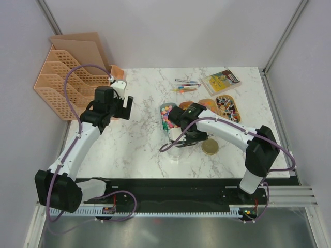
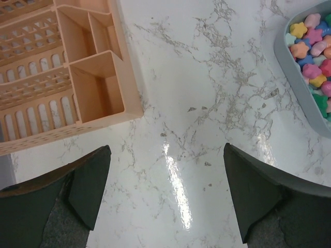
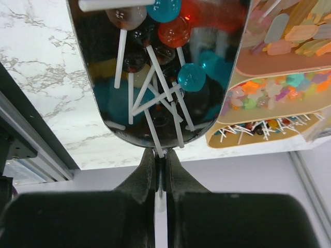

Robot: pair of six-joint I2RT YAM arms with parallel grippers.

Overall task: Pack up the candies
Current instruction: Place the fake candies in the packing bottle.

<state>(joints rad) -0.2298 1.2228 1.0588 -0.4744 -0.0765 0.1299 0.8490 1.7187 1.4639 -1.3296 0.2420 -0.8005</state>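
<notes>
Bright, even overhead light floods the white marble counter (image 1: 139,139), throwing only soft shadows beneath the arms (image 1: 85,137). In the left wrist view a glare streak cuts the glossy stone; the dark left end effector (image 2: 166,155) sits blurred at the frame's foot.

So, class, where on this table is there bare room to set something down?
Bare marble lies between the peach organizer and the grey candy tray, running to the near edge. The right side is crowded: pens, book, gold lid.
</notes>
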